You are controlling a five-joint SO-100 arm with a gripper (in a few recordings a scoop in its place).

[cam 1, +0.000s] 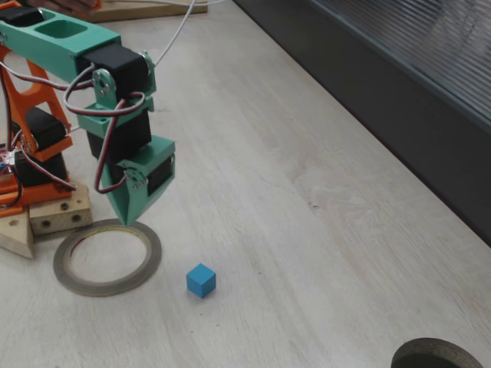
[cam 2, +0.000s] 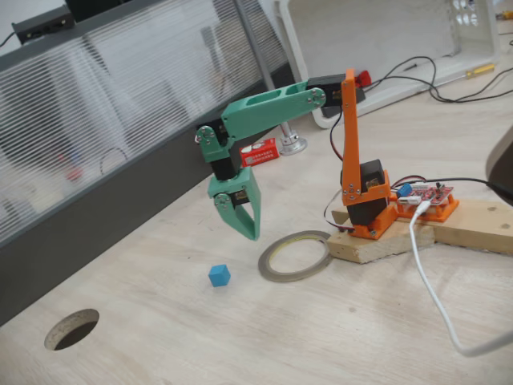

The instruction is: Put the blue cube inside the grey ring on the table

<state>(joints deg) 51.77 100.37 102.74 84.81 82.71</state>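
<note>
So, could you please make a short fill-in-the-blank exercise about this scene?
1. The cube on the table is ___ in colour.
2. The cube lies ___ the grey ring, not touching it.
3. The gripper holds ___.

Missing words: blue; outside; nothing

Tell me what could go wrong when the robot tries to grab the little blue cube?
The gripper hangs over the grey ring's far edge, not over the blue cube, so it must travel sideways first. Coming down early, it might bump the ring and slide it. The cube is small, so a slightly off grab could knock it away across the table. The fingers look nearly closed and probably need to open first.
</note>
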